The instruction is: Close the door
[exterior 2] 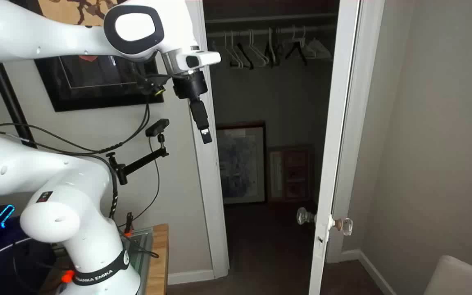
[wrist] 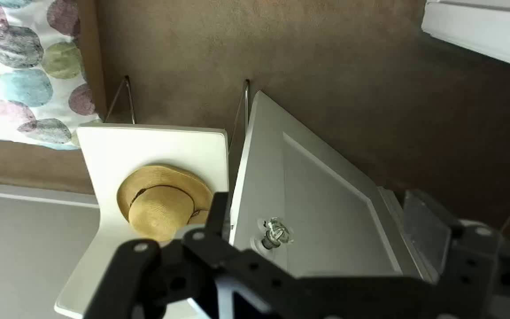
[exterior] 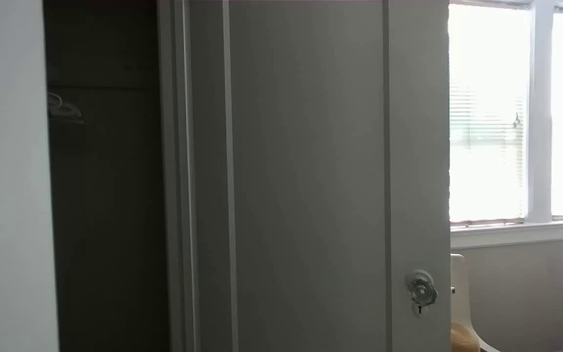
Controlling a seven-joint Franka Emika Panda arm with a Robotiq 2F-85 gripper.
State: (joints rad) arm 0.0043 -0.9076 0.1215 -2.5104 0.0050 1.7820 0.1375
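Note:
The door [exterior: 311, 171] is a tall grey-white panel and stands open beside a dark closet opening. In an exterior view the door [exterior 2: 333, 135] shows nearly edge-on. In the wrist view the door [wrist: 317, 248] lies beyond my fingers. Its clear glass knob [exterior: 423, 291] also shows in the wrist view [wrist: 277, 231]. Glass knobs stand on both sides of its edge, the closet-side knob [exterior 2: 305, 216] nearer the opening. My gripper [exterior 2: 206, 136] points down by the opposite frame post, apart from the door. In the wrist view my gripper [wrist: 323, 212] is open with nothing between its fingers.
A white chair [wrist: 193, 144] with a straw hat [wrist: 162, 212] stands past the door's free edge. The white frame post [exterior 2: 209, 184] is close to my gripper. A camera on a black mount [exterior 2: 141, 162] is near the arm. Hangers [exterior 2: 256, 51] and framed pictures [exterior 2: 242, 164] are inside the closet.

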